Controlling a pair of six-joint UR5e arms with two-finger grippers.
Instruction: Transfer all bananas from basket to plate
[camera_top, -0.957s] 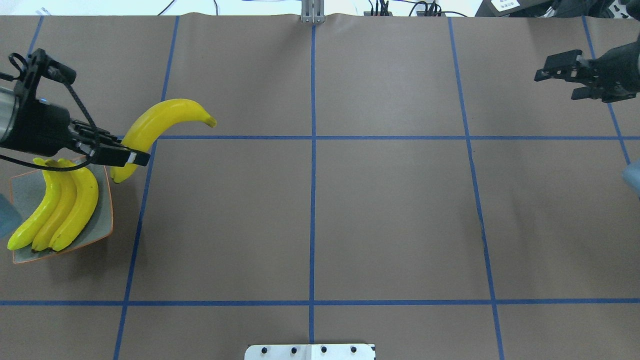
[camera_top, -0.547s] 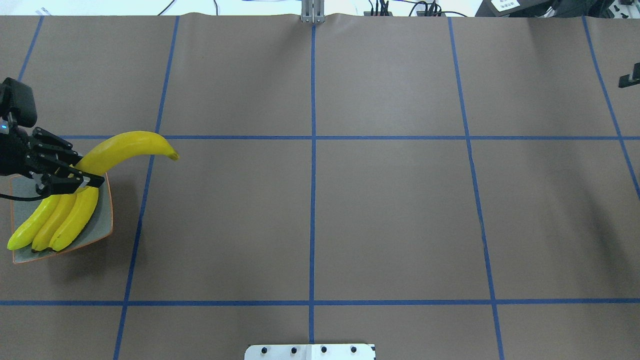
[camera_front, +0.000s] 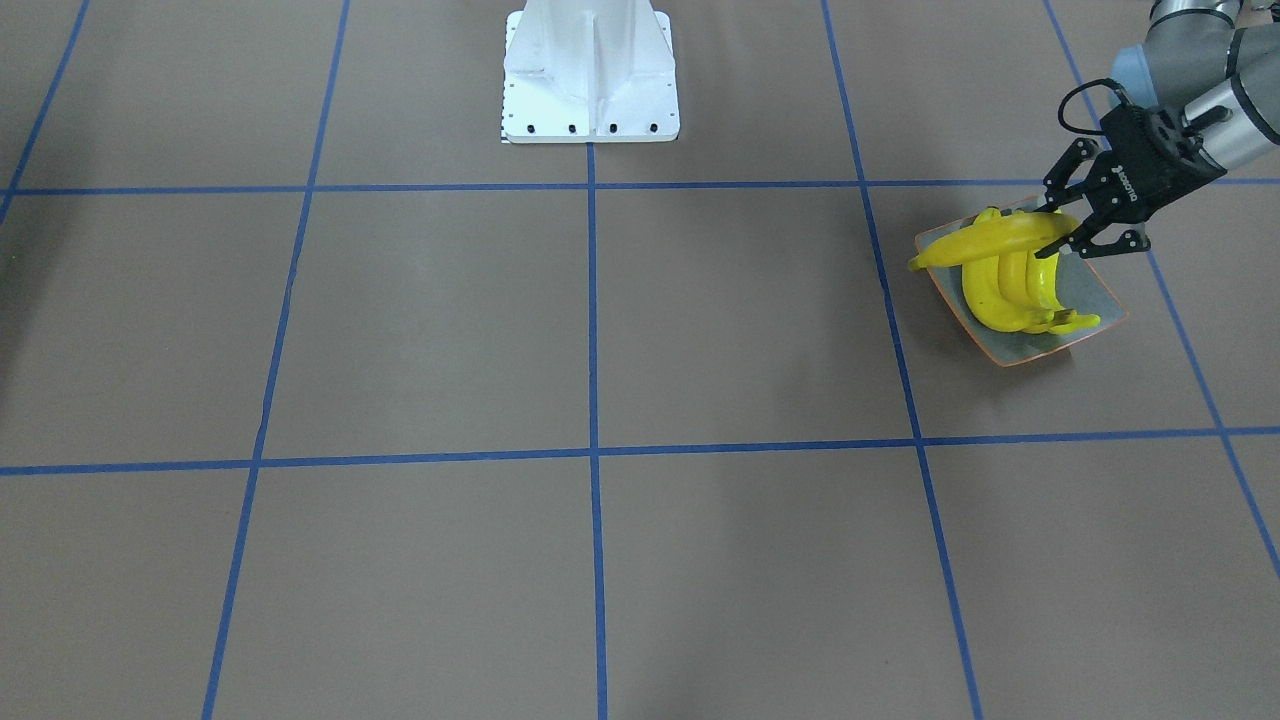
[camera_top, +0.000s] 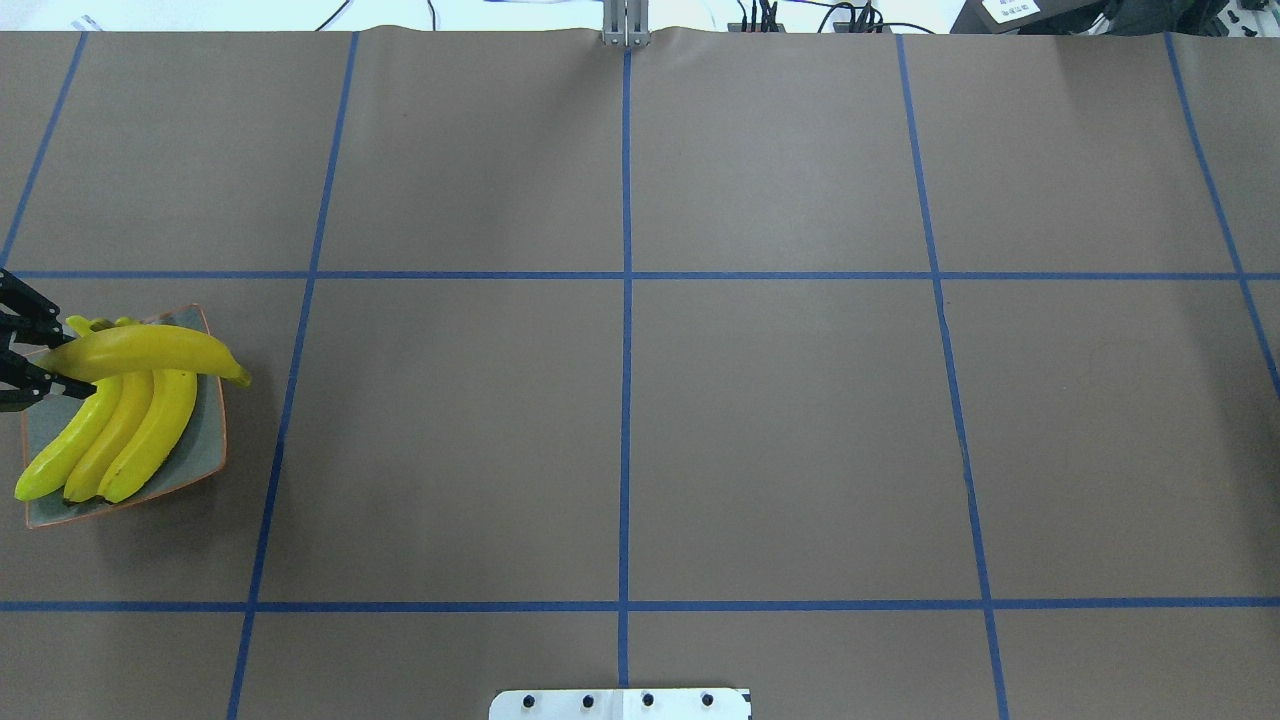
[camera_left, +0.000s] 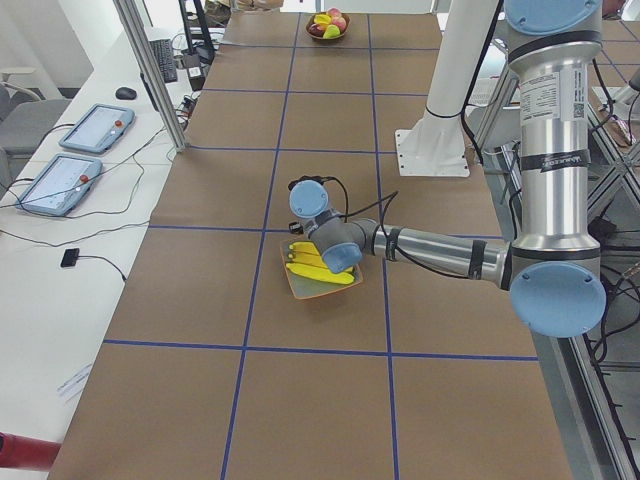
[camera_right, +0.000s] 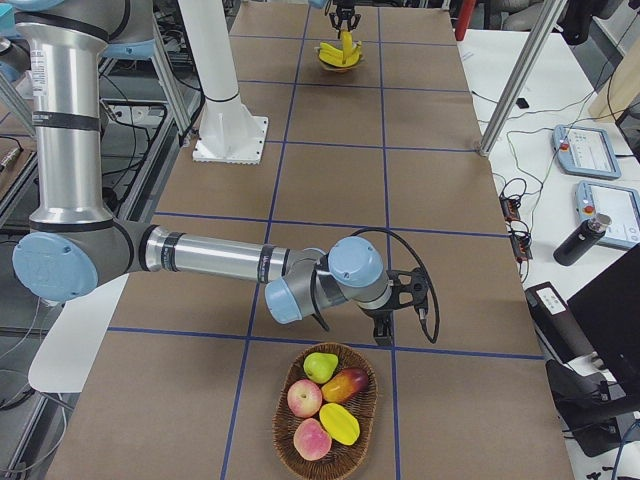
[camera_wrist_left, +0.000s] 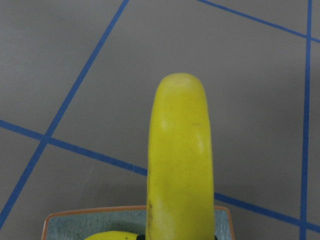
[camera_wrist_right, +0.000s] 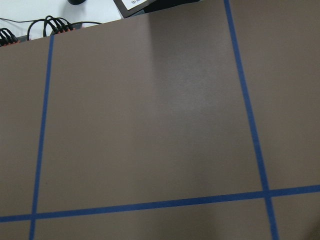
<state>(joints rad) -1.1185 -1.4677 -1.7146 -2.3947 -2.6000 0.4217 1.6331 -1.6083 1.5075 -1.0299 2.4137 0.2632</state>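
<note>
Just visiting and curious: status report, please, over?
Left gripper shut on fourth banana, crosswise over three bananas on plate. Right gripper near fruit basket, open and empty. Nothing blocking.

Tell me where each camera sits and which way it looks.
Front-facing: across the table, facing the robot's white base; left gripper shows.
Overhead: behind the robot, looking down; left gripper at edge.
Left side: table's end; left arm near.
Right side: opposite end; right arm near.
Left wrist: looks along the top banana.
Right wrist: bare table, with cables and a black device beyond its edge.
Shared: the first four show the plate.
</note>
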